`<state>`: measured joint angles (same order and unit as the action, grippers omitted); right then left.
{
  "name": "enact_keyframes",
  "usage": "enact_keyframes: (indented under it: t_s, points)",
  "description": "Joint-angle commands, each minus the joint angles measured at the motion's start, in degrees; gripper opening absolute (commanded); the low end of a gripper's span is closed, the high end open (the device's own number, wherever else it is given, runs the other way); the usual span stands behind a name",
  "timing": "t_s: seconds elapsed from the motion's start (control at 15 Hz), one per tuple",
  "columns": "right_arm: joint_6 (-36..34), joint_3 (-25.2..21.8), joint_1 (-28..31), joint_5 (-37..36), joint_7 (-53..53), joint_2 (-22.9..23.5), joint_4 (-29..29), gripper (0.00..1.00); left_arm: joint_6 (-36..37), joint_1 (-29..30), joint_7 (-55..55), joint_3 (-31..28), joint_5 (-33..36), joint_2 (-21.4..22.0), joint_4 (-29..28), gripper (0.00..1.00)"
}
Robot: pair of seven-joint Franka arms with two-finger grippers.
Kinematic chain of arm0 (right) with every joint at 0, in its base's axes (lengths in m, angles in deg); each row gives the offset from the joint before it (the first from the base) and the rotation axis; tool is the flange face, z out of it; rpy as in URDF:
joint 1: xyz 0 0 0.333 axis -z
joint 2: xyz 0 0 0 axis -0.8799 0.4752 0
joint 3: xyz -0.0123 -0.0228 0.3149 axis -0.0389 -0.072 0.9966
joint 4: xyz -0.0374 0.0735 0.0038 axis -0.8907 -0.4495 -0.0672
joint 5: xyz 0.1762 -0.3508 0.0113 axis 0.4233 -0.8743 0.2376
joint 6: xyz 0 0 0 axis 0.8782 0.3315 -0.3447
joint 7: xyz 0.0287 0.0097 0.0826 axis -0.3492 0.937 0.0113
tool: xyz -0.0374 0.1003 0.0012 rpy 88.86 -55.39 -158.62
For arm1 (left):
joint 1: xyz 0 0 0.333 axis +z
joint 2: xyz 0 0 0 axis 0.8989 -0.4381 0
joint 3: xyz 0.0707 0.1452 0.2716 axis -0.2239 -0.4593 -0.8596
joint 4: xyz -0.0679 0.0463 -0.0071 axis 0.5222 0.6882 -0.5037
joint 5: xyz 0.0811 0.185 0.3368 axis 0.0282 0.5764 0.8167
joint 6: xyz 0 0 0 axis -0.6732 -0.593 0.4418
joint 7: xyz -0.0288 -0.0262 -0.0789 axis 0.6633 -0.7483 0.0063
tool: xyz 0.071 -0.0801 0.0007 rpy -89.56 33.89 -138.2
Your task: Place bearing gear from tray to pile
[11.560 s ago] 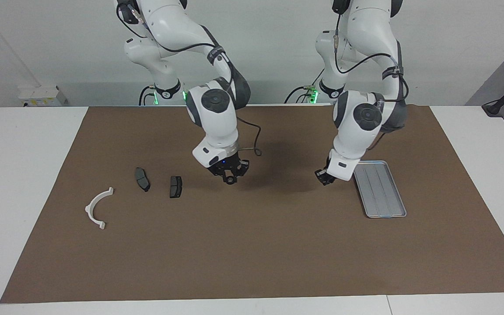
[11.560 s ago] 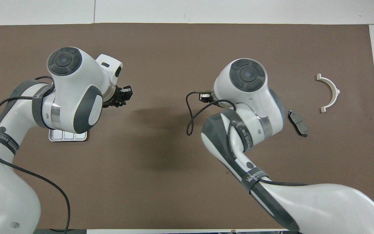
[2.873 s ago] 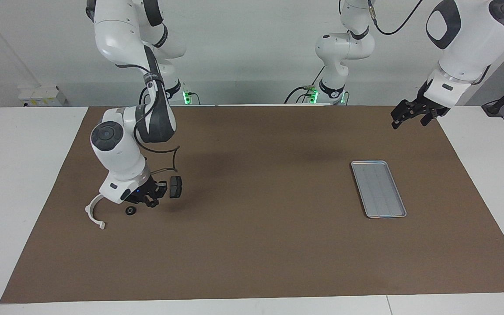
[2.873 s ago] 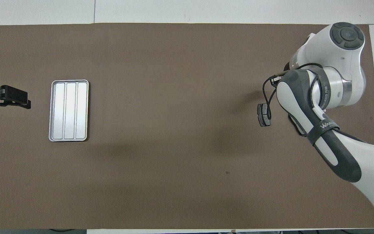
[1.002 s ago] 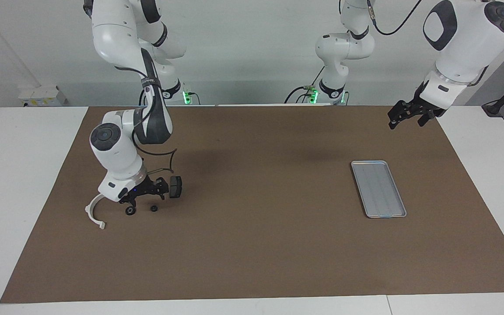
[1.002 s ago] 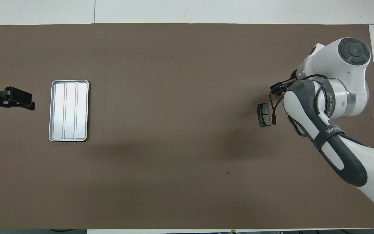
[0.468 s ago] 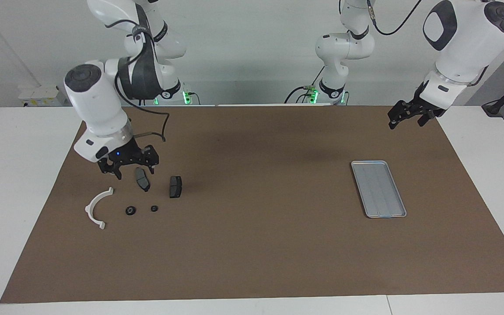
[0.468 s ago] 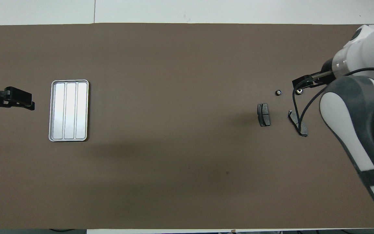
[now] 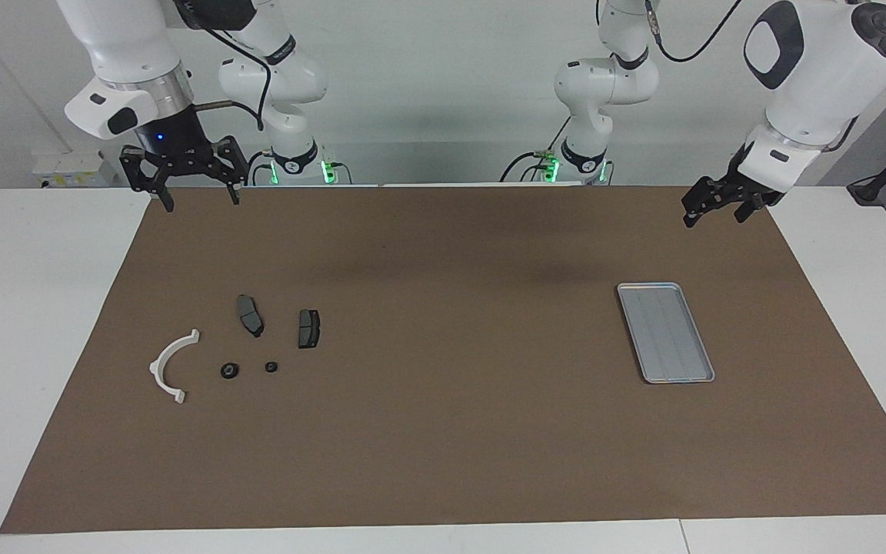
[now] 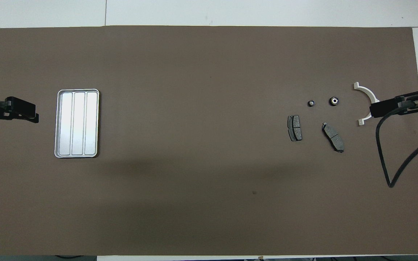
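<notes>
Your right gripper [image 9: 195, 185] hangs high over the mat's [image 9: 443, 431] edge at the right arm's end of the table, fingers spread wide and carrying nothing, well clear of the parts below so that none gets knocked. Your left gripper [image 9: 712, 204] waits raised over the mat's edge at the left arm's end, also open and empty (it has no part to play just now, by the look of it).

Below the right gripper lies the pile: a white bracket [image 9: 170, 367], two brake pads [image 9: 250, 315] [image 9: 308, 328] side by side, and, farther from the robots than the pads, two small dark round parts. The larger one [image 9: 229, 371], just beside the bracket, and the smaller one [image 9: 271, 367] next to it look like the bearing gear pieces, set down loose among the others yet touching none.

The tray [image 9: 666, 332] sits well apart toward the left arm's end, its ribbed floor bare. You may judge the job done: nothing remains in the tray to carry.
</notes>
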<state>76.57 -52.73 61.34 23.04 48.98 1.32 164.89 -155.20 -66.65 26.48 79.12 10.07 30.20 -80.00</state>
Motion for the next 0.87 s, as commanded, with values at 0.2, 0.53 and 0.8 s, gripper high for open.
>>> enact_keyframes:
  t_s: [0.2,0.53,0.8]
  points:
    - [-0.6,-0.5,1.3,0.6,1.0,-1.7,4.9,1.0,0.1,0.1,0.3,0.2,0.7,1.0,-1.0,1.0]
    - [-1.2,-0.7,1.7,1.8,1.1,-1.6,4.6,1.0,0.0,0.1,0.2,0.3,0.7,0.9,-1.0,1.0]
    - [-1.8,-1.3,1.7,1.8,1.2,-1.5,4.6,1.0,0.0,0.1,0.2,0.3,0.7,0.9,-0.8,1.0]
